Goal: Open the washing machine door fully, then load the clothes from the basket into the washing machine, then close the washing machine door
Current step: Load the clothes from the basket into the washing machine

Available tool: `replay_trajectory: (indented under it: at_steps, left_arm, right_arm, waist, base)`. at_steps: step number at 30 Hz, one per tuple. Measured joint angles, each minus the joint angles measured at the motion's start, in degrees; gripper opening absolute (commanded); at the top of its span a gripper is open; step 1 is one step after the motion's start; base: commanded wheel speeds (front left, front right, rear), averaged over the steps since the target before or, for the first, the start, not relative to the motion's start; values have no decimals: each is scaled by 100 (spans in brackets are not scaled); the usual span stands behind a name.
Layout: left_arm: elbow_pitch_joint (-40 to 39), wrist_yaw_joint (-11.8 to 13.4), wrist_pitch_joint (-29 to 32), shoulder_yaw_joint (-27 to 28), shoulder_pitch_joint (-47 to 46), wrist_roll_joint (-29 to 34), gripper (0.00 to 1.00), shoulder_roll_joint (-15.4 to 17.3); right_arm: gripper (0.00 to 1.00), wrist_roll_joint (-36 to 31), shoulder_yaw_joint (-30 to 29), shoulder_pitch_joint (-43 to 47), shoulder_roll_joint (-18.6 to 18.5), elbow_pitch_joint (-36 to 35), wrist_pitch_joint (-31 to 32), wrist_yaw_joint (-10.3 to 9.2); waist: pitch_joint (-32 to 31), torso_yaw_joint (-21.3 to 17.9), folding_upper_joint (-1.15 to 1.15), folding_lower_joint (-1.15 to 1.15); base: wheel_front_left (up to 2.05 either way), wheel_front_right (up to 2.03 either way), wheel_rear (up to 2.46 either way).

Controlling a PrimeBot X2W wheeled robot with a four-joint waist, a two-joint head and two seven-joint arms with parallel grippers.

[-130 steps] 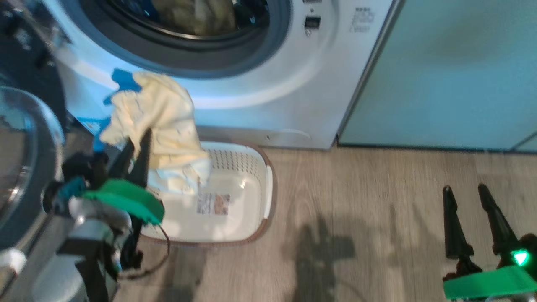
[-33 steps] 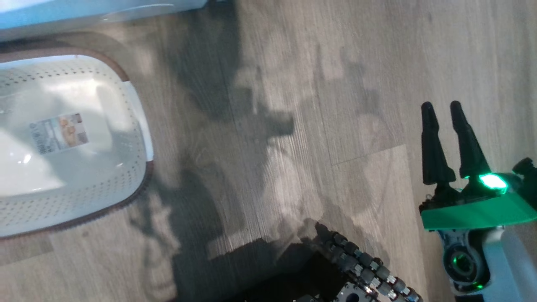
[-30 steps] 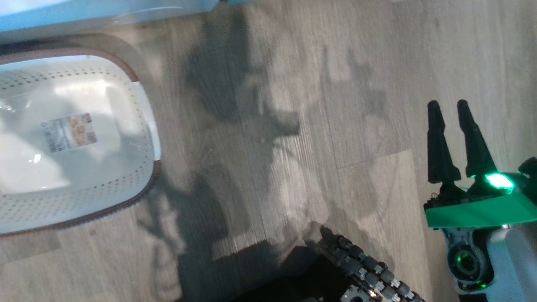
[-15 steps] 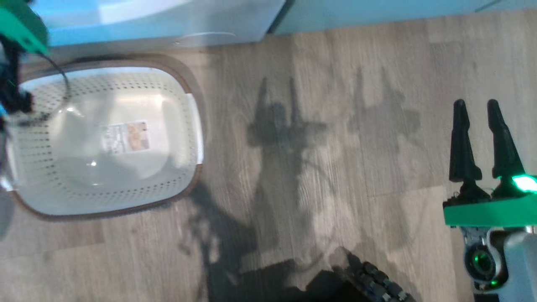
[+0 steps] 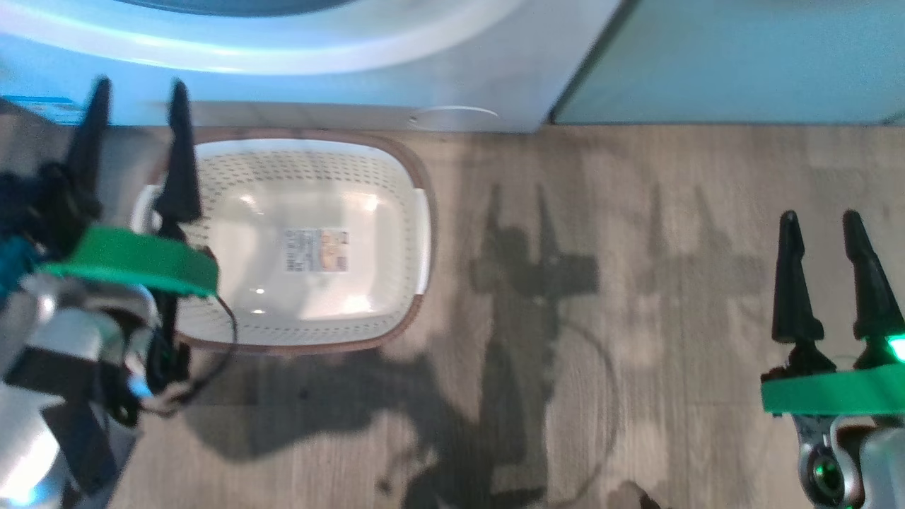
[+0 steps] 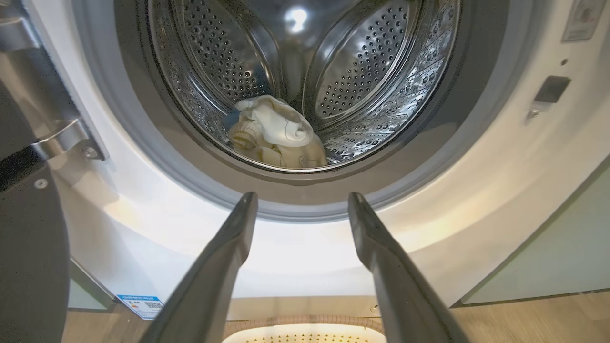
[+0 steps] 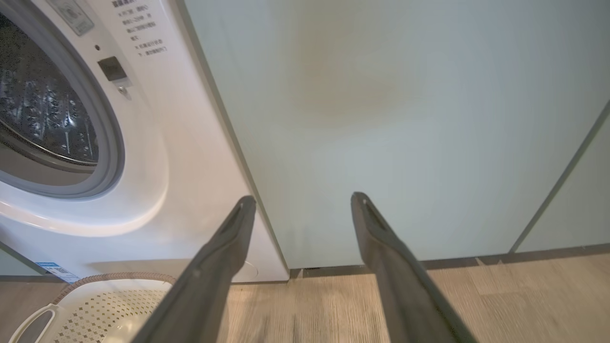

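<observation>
The cream basket stands on the floor against the washing machine, holding nothing but its label sticker. My left gripper hangs open and empty over the basket's left end. In the left wrist view this left gripper points at the steel drum, where the pale yellow clothes lie in a heap. The washing machine door stands swung open at the left, on its metal hinge. My right gripper is open and empty above bare floor at the right; in the right wrist view the right gripper faces a cabinet.
Pale green cabinets adjoin the machine's right side. Wood floor stretches right of the basket, crossed by the arms' shadows. The basket's rim lies just below the machine's front, and its left handle shows too.
The head camera has swung up and left, so basket and machine shifted in the picture. My left gripper has come into it, empty; seconds ago it held a yellow garment.
</observation>
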Motion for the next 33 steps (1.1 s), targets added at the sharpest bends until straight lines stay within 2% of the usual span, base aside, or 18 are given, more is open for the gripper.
replay_trajectory:
  at_steps: [9, 17, 26, 33]
  left_arm:
    - [66, 26, -498, -242, 810, 0, 100, -450]
    - [276, -81, -643, -381, 1274, -1, 100, -730]
    - [465, -227, -667, -452, 1692, 0, 100, -860]
    - [500, -226, -673, -398, 2068, 0, 100, -857]
  right_arm:
    - [100, -358, -144, 254, 0, 47, 0, 0]
    - [100, -497, -168, 598, 0, 105, 1, 0]
    - [100, -506, -248, 988, 0, 75, 102, 0]
    - [100, -494, -264, 1298, 0, 14, 185, 0]
  waist:
    - [-570, 593, 0, 0]
    - [-1080, 876, 0, 0]
    - [-1719, 1085, 0, 0]
    - [-2161, 1060, 0, 0]
  base:
    - [0, 0, 0]
    - [0, 0, 0]
    - [0, 0, 0]
    - [0, 0, 0]
